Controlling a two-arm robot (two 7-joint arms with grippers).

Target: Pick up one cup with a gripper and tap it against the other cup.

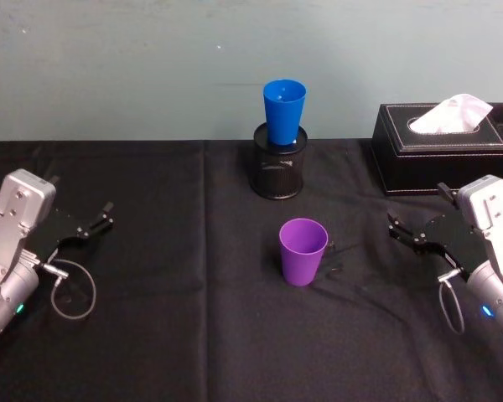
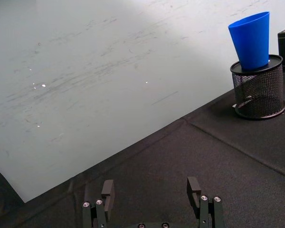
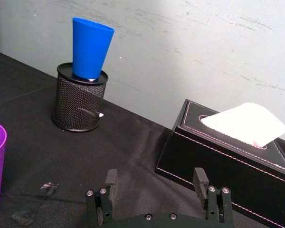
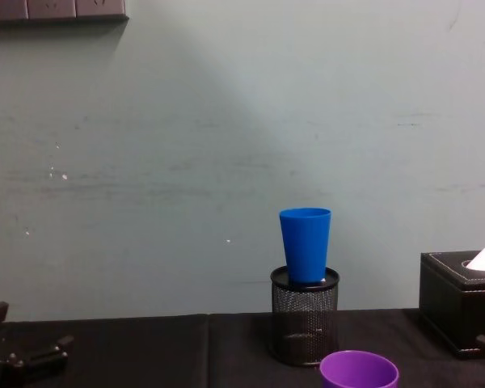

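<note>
Open cloth (image 1: pixel 193 335) around purple cup (image 1: pixel 303 251); tissue box (image 1: pixel 436 167) right-rear.

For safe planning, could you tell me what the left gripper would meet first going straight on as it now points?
Probably nothing soon: the left gripper, fingers open, faces bare black cloth, then the wall.

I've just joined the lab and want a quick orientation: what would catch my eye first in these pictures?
The bright blue cup, perched in the top of a black mesh pen holder at the back centre, stands out most, with the purple cup upright on the black cloth in front of it. The left gripper and right gripper sit open and empty at either side; a black tissue box is back right.
</note>
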